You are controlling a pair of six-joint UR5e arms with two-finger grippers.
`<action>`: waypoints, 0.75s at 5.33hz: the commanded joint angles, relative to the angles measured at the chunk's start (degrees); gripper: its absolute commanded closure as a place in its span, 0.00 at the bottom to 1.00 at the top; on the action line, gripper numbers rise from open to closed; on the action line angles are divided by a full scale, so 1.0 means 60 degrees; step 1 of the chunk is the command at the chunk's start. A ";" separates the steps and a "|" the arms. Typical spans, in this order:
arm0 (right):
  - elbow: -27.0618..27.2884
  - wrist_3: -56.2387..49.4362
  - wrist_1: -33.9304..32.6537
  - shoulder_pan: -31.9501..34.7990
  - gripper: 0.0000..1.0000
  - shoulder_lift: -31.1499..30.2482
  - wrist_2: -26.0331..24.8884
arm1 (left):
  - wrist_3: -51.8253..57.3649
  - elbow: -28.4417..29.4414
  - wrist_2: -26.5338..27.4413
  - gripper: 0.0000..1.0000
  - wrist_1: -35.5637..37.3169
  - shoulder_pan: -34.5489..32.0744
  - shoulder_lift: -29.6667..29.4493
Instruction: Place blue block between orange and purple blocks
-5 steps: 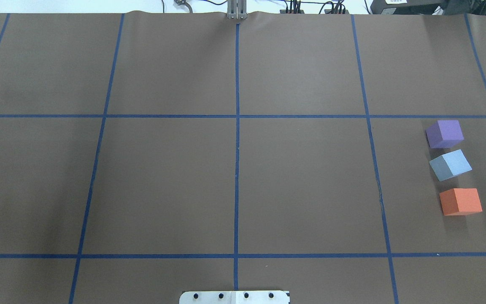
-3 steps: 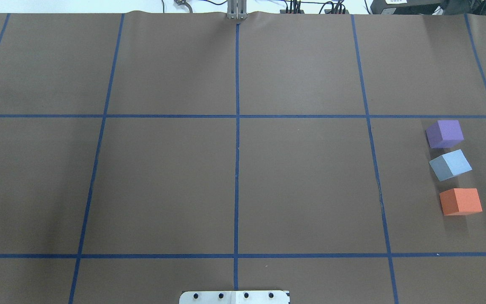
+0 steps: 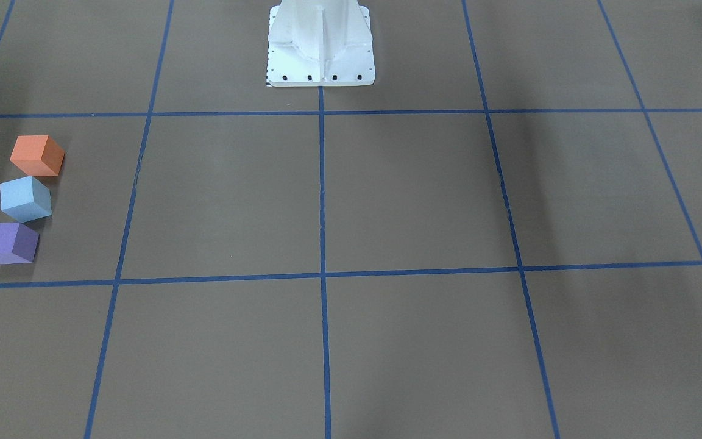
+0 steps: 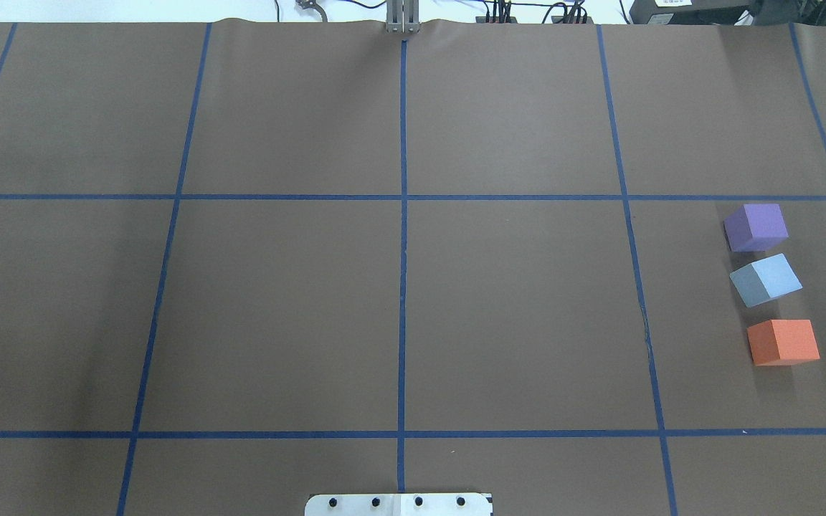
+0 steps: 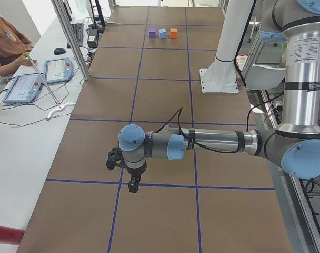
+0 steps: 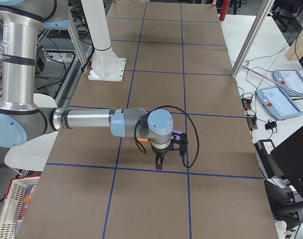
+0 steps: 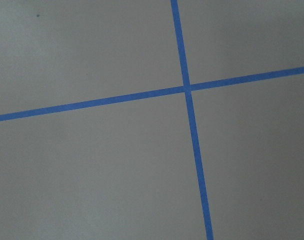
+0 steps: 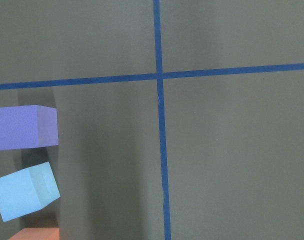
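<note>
Blue block (image 4: 766, 279): on bench (image 4: 513, 315), between purple block (image 4: 756, 227) and orange block (image 4: 783, 342). Probably light, firm foam; grasp opposite flat faces. Left gripper (image 5: 132, 185), right gripper (image 6: 159, 163): open or closed, cannot tell.

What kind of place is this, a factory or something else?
Probably a robotics lab: a left arm and right arm over a table with a blue tape grid, and an operator beside control tablets.
</note>
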 commanded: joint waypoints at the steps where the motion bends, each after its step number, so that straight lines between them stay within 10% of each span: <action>1: -0.0048 0.0001 0.0000 -0.0050 0.00 0.0024 0.0025 | -0.0029 -0.0009 0.0000 0.00 -0.0015 0.0000 -0.0026; 4: -0.0136 -0.0014 0.0014 -0.0124 0.00 0.0141 0.0040 | -0.0058 -0.0038 0.0015 0.00 -0.0015 -0.0029 -0.0128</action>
